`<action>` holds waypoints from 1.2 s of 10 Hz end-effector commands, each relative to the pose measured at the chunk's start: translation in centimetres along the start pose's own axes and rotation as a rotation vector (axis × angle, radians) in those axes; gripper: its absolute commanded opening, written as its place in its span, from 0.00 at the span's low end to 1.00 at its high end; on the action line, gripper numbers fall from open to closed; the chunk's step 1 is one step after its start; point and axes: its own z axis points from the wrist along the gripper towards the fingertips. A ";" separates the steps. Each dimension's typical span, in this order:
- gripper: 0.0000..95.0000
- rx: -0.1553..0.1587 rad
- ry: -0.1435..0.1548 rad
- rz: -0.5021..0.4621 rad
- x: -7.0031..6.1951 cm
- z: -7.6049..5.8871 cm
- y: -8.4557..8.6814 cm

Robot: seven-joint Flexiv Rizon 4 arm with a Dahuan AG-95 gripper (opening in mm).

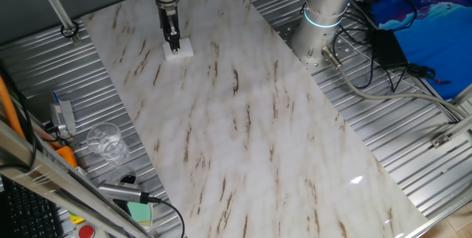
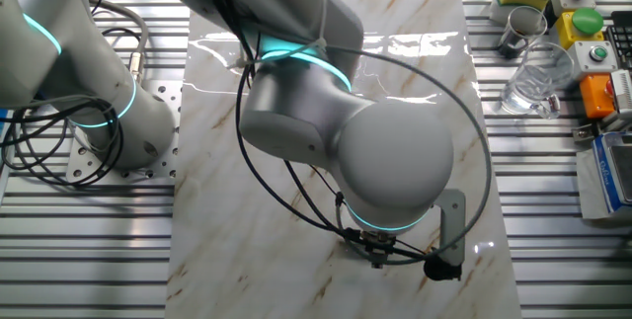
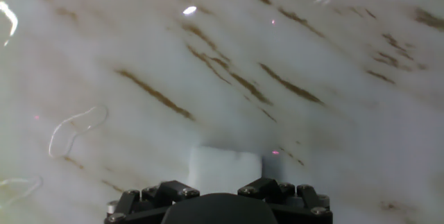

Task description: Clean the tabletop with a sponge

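Observation:
The tabletop (image 1: 251, 113) is a long white marble-look slab with brown veins, running from far left to near right in one fixed view; it also shows in the other fixed view (image 2: 415, 52) and fills the hand view (image 3: 277, 57). My gripper (image 1: 174, 44) points straight down at the slab's far end and is shut on the sponge (image 1: 179, 51), a small white block pressed on the slab. In the hand view the sponge (image 3: 225, 168) sits between my fingers (image 3: 270, 188). In the other fixed view the arm hides the sponge.
Ribbed grey metal (image 1: 383, 135) borders the slab on both sides. At the left edge stand a clear glass (image 1: 105, 142), a green block with pale edge (image 1: 139, 211) and tools. The arm's base (image 1: 324, 9) and cables (image 1: 369, 68) stand at the right.

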 end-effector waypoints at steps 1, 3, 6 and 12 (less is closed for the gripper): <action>0.80 0.004 -0.002 0.003 0.1 0.4 -0.1; 0.80 0.006 -0.001 0.003 0.1 1.1 -0.2; 0.80 -0.010 0.010 0.018 0.3 1.8 -0.3; 0.80 -0.008 0.014 0.022 1.2 2.0 0.0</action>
